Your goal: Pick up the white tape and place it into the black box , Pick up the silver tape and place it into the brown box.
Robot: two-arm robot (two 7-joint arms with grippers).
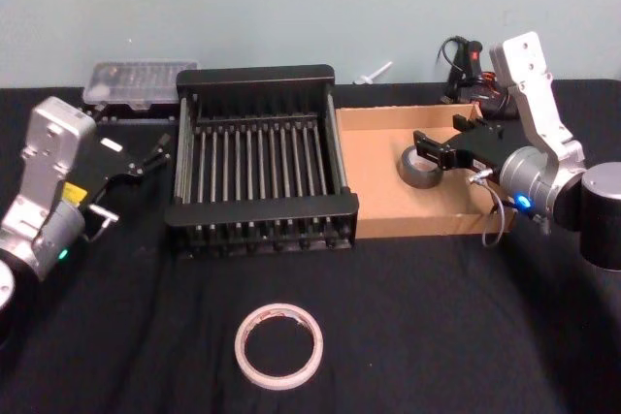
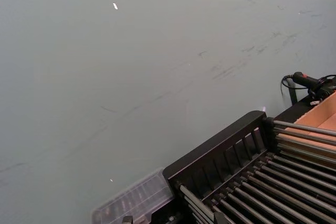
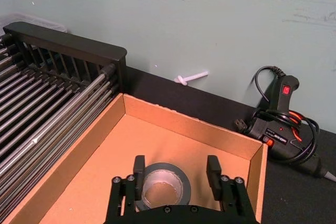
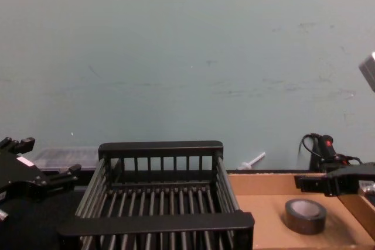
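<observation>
- My right gripper [image 1: 434, 149] hangs with its fingers spread wide over the brown box [image 1: 388, 225], above the silver tape [image 1: 423, 166] lying flat inside.
- My left gripper [image 1: 146, 157] waits open, left of the black box [image 1: 262, 212].
- The white tape [image 1: 279, 344] lies flat on the near worktop [image 1: 466, 336].

Black-clothed table [image 1: 437, 336]: white tape [image 1: 278, 345], black box [image 1: 262, 167], brown box [image 1: 408, 225].
</observation>
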